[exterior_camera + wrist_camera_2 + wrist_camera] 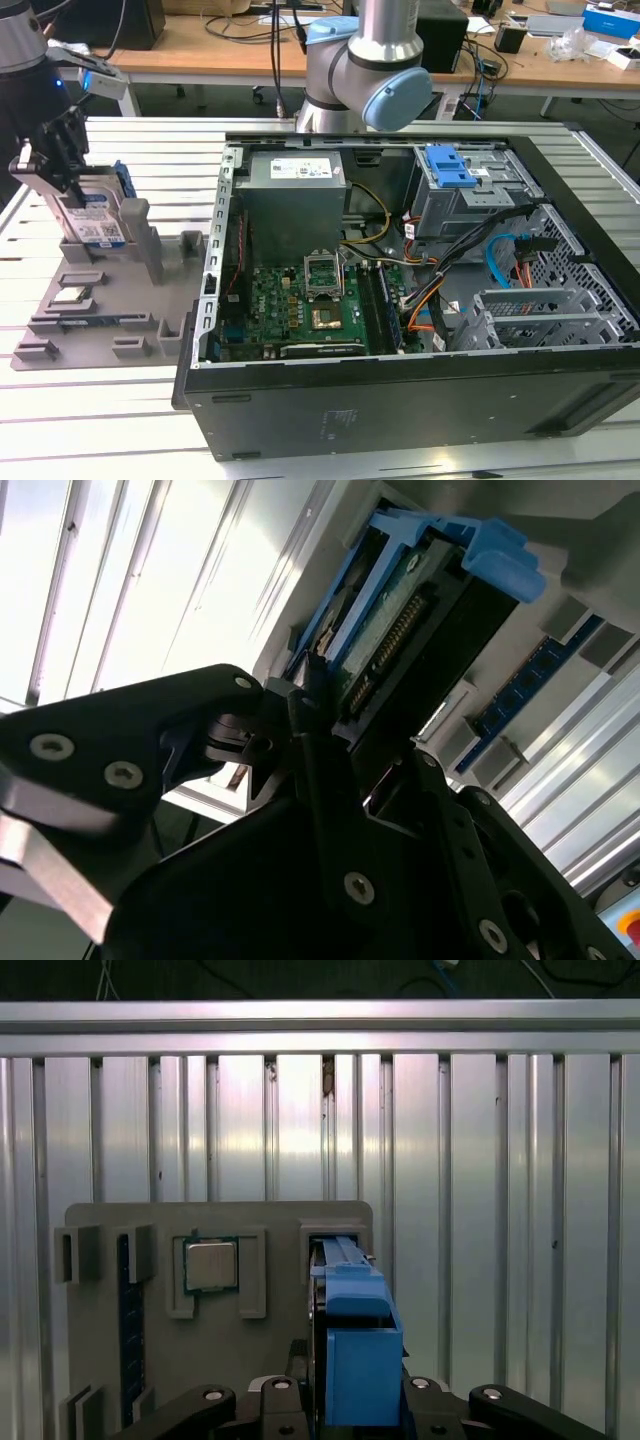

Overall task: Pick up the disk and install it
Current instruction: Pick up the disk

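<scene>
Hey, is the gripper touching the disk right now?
Yes. In the second wrist view the gripper straddles the disk, its jaws closed on it.

Even, bright light from overhead fills the exterior view. The ribbed worktop [110,410] shines pale, while the open computer case [400,400] holds its interior in shade, darkest along the black wall at 6 o'clock. In the second wrist view the worktop's slats burn out to white glare. The black jaws there are a dark, soft mass close to the lens, with the disk [420,630] dim beside them. In the first wrist view bright streaks run along the slats.
</scene>
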`<state>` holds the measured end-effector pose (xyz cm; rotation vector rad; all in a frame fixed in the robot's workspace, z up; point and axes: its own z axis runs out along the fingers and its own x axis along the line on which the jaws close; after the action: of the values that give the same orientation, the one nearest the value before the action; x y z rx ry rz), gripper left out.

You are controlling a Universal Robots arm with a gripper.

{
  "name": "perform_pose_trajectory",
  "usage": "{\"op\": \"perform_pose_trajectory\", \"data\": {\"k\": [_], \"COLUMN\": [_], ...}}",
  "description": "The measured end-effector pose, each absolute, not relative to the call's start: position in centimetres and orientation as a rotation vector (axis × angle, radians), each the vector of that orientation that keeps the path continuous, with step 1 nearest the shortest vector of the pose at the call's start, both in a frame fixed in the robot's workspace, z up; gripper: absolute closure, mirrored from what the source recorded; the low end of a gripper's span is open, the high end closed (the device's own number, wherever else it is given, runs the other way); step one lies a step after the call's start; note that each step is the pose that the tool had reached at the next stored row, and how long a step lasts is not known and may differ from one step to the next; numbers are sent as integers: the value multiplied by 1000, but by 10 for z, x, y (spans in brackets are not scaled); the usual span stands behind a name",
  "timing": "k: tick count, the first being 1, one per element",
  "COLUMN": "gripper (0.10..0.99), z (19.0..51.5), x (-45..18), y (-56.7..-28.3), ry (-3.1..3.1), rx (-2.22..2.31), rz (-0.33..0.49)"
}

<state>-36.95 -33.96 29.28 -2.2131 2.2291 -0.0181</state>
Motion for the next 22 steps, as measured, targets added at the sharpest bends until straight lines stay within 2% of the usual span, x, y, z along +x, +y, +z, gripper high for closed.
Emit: {"op": "perform_pose_trajectory", "data": {"k": [22], "gripper": [725], "z": [318], "x": [-369], "y": [-339], "ry": [2229], "rx": [-2213], "rz": [-18]}}
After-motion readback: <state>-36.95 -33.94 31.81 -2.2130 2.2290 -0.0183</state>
